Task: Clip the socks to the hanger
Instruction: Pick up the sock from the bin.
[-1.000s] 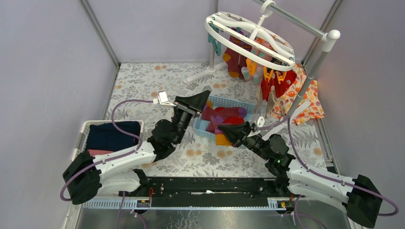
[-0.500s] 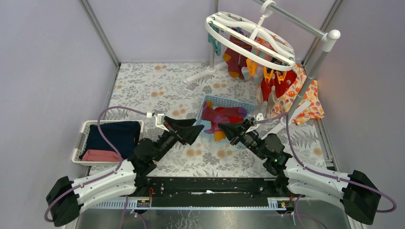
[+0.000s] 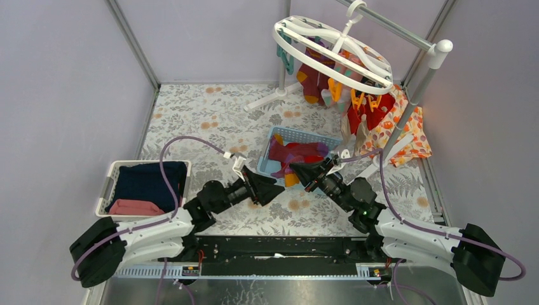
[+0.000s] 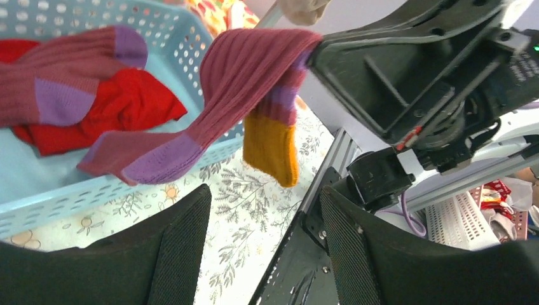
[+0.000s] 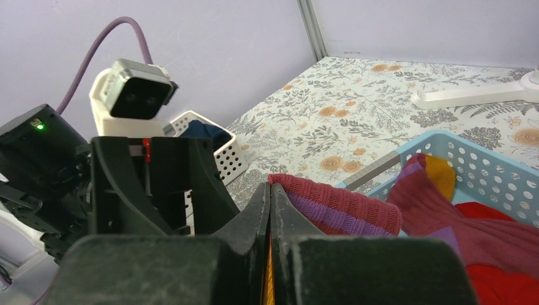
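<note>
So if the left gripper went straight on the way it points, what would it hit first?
Probably the maroon sock held by the right gripper: its orange end hangs straight ahead of the left gripper. Depth is unclear, so it could pass just underneath.
</note>
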